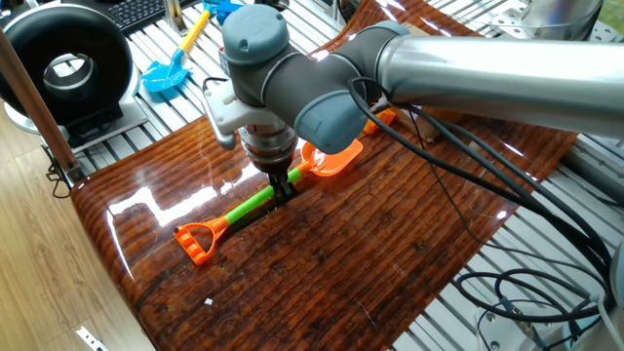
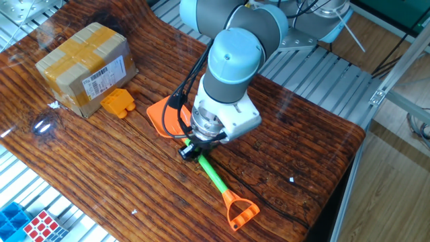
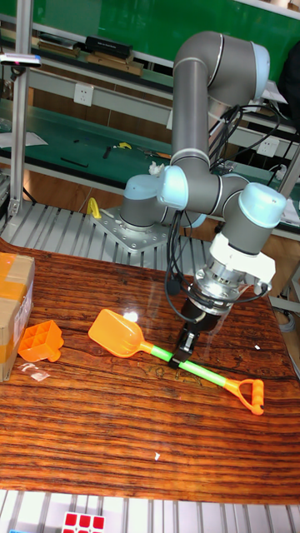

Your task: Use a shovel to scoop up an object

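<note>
- Green shaft of the shovel (image 3: 137, 343) is clamped by the gripper (image 3: 185, 341) — blade best kept low.
- Brick (image 3: 40, 341), beside the box (image 3: 15, 310) — approached squarely.

shovel (image 2: 209, 168): flat on table, green shaft | brick (image 2: 117, 103): orange, beside blade

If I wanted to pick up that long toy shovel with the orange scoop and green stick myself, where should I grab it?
Probably the bright green shaft of the orange-bladed plastic toy shovel, from straight above. It lies flat on the wooden table, and the shaft is thin and straight, so two fingers can close across it. The robot's two-finger gripper grips it there, near the blade. The wide scoop and loop end look harder to pinch.
</note>
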Action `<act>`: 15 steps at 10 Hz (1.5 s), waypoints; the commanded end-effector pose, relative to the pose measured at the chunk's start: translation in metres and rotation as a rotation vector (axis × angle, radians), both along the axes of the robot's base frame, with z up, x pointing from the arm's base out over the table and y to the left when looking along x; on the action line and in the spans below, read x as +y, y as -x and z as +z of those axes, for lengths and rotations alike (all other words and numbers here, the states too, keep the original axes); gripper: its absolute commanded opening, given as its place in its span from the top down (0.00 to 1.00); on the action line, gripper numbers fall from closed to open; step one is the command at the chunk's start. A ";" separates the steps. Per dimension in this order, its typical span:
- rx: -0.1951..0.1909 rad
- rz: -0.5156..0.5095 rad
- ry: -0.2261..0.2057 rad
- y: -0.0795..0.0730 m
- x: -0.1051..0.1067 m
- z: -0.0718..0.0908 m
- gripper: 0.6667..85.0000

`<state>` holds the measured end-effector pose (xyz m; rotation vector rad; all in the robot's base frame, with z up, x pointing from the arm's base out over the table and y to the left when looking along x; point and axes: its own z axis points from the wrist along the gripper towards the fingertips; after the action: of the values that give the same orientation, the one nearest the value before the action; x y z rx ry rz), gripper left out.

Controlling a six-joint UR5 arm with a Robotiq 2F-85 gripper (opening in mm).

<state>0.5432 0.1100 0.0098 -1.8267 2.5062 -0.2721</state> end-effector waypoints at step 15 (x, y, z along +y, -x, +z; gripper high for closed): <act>-0.037 0.111 -0.221 -0.059 0.000 0.066 1.00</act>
<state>0.5919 0.1104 0.0645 -1.8329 2.3564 -0.0789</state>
